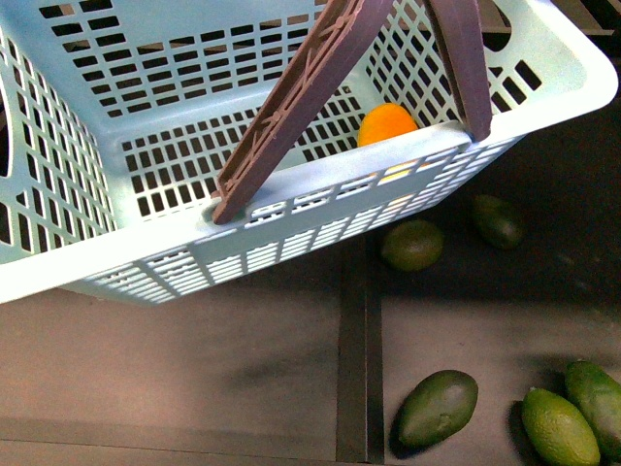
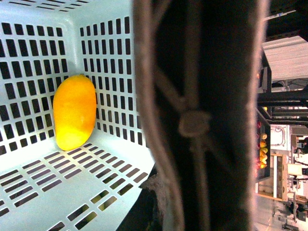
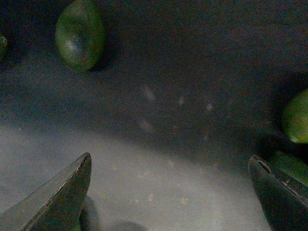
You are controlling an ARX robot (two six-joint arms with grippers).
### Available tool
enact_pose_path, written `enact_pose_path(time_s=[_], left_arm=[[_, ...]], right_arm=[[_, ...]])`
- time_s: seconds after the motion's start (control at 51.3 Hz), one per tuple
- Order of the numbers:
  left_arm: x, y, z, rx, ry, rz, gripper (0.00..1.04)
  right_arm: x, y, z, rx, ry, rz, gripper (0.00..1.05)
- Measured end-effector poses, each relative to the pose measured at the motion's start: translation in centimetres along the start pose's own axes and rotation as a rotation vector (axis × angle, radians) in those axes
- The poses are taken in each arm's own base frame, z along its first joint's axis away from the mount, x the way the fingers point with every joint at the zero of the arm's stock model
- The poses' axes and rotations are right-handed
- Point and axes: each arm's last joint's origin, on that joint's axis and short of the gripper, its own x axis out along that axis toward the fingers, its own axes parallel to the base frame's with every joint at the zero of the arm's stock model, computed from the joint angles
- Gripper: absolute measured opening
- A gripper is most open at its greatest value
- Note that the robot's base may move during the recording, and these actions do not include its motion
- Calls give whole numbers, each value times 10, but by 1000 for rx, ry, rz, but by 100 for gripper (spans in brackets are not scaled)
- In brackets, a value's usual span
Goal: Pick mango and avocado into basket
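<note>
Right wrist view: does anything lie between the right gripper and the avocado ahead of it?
Nothing visible. Only bare dark surface lies between the open right gripper and the avocado. Another green fruit sits off to one side, near one finger.

Front view steeply down on basket (image 1: 310, 184), left wrist close inside.

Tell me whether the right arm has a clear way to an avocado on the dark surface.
Probably yes: the right gripper is open over the dark surface, and an avocado lies ahead of it with nothing in between.
</note>
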Motion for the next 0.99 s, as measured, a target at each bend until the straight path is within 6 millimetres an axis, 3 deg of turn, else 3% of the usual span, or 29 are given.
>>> enact_pose_path(time_s=[0.409,0.624,0.994], left_arm=[[0,0,0,-1,-7,6,4],[0,0,0,0,-6,4,4],[0,0,0,0,-6,5,4]], right_arm=[[76,14,34,-56,20,104,96],[115,34,57,-95,23,164,96],[153,63,70,-141,45,205,96]])
